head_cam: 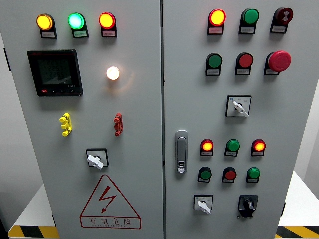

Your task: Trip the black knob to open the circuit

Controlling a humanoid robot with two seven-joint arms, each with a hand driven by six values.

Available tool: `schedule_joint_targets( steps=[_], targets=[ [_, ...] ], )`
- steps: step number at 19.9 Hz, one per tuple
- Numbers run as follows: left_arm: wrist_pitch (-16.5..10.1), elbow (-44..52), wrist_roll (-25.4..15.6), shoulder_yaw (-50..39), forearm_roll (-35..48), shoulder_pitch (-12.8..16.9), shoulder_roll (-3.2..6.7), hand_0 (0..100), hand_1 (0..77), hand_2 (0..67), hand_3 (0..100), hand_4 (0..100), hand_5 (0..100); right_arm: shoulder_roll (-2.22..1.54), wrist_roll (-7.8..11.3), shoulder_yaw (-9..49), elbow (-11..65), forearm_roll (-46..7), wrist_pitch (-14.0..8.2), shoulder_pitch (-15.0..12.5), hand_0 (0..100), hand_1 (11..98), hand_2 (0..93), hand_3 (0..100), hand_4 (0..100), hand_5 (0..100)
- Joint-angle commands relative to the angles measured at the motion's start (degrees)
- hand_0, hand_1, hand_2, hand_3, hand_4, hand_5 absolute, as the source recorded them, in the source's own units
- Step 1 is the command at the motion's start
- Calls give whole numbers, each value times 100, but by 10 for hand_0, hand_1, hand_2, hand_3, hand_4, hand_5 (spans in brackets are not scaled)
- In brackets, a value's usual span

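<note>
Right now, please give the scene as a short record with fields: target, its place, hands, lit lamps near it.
target: black knob
place: bottom right of the right door, beside a white selector switch
hands: neither is in view
lit lamps nearby: two red lamps above it, an unlit green lamp between them
contact: none, knob untouched

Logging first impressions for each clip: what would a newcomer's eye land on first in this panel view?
Probably the lit lamps: the amber, green and red row at the top left and the glowing white lamp below it. Next comes the big red mushroom button at the upper right and the red warning triangle at the lower left. The black knob sits low on the right door; no robot hand shows.
</note>
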Motion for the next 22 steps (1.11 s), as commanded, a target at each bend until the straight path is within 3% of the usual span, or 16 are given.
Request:
schedule_joint_targets(
  steps=[1,2,4,5,7,8,9,10,13,14,16,18,19,20,21,22],
  targets=[
    [0,0,0,0,0,0,0,0,31,129,214,67,16,-10,-206,1063,-4,-759,318,-15,627,379,23,203,136,244],
    [0,0,0,0,0,0,0,0,32,129,214,67,16,-10,-250,1231,23,-918,380,-7,627,379,23,203,136,243],
    [0,0,0,0,0,0,0,0,31,129,214,67,16,-54,-251,980,14,-876,389,-6,627,379,23,202,136,241],
    [0,0,0,0,0,0,0,0,31,129,214,67,16,-28,-224,795,-64,-754,372,20,626,379,23,201,136,241],
    [0,0,0,0,0,0,0,0,31,129,214,67,16,-71,-233,531,5,-315,372,63,626,379,21,197,134,238],
    [0,0,0,0,0,0,0,0,31,129,214,67,16,-124,-224,330,5,-61,389,177,626,379,21,197,134,238],
    [0,0,0,0,0,0,0,0,30,129,214,67,16,-220,-207,119,-38,264,416,370,626,379,21,196,134,237],
    [0,0,0,0,0,0,0,0,30,129,214,67,16,-290,-198,65,-82,450,407,450,626,378,20,195,133,235],
    [0,0,0,0,0,0,0,0,30,129,214,67,16,-309,-198,300,-214,513,451,495,625,379,20,196,132,233],
    [0,0,0,0,0,0,0,0,30,129,214,67,16,-291,-189,275,-267,557,434,521,625,379,20,196,132,232],
    [0,0,0,0,0,0,-9,0,32,129,214,67,16,-309,-189,310,-241,514,433,547,625,379,19,200,132,231],
    [0,0,0,0,0,0,0,0,32,129,214,67,16,-274,-207,607,-241,409,442,565,624,379,19,201,133,230],
    [0,0,0,0,0,0,0,0,31,129,214,67,16,-239,-215,896,-206,138,442,591,623,381,18,205,133,230],
    [0,0,0,0,0,0,0,0,31,129,214,67,16,-230,-250,1351,-67,-483,442,591,622,381,18,205,134,230],
    [0,0,0,0,0,0,0,0,31,129,214,67,16,-177,-251,1817,4,-1133,451,591,621,382,18,208,134,231],
    [0,0,0,0,0,0,0,0,31,129,214,67,16,-72,-251,2248,75,-1853,451,591,620,384,18,208,134,231]
  ],
)
